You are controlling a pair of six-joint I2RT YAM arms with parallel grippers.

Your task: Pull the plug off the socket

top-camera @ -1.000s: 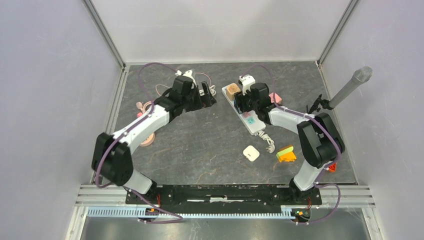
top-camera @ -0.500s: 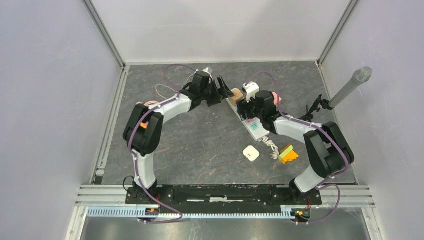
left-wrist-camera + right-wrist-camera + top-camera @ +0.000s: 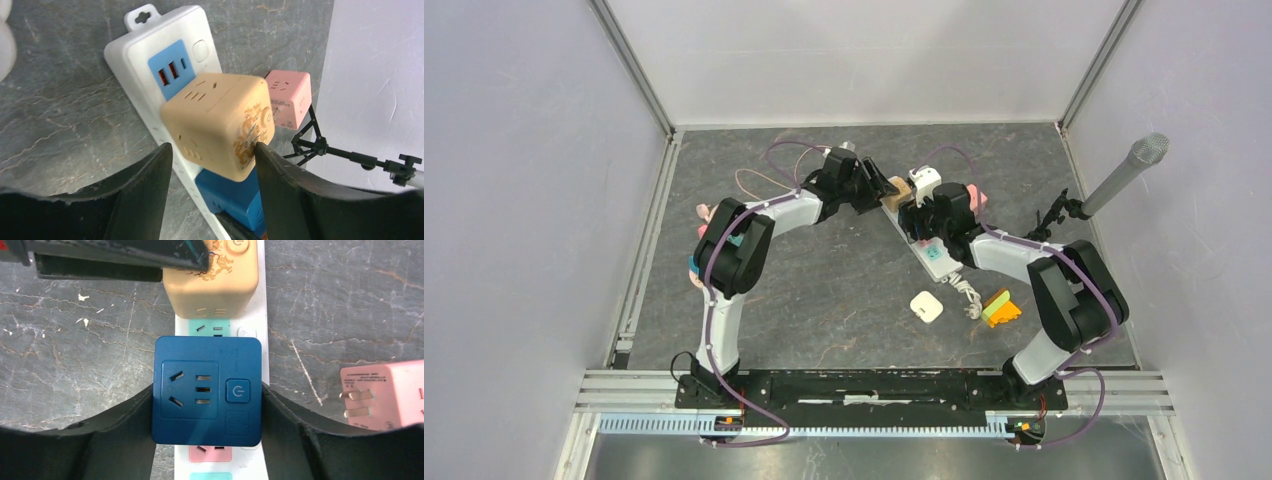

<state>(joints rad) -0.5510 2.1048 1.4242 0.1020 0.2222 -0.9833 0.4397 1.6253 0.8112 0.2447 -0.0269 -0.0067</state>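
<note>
The strip [image 3: 145, 47] lies on the desk [image 3: 824, 290] beneath both pincers. The right pincer [image 3: 207, 392] is clenched on the blue plug [image 3: 190, 380], probably to pin the strip down. The left pincer [image 3: 213, 150] is spread around the tan plug [image 3: 220, 122], which sits socketed between its fingers, likely ready to pull.

Work surface is a dark grey, marble-veined table top [image 3: 824, 290], enclosed at left, back and right by plain pale lilac-white walls [image 3: 864, 60]. Aluminium profile posts [image 3: 632, 68] stand at both rear corners, and an aluminium rail [image 3: 624, 382] runs along the near edge. Lighting is even and diffuse.
</note>
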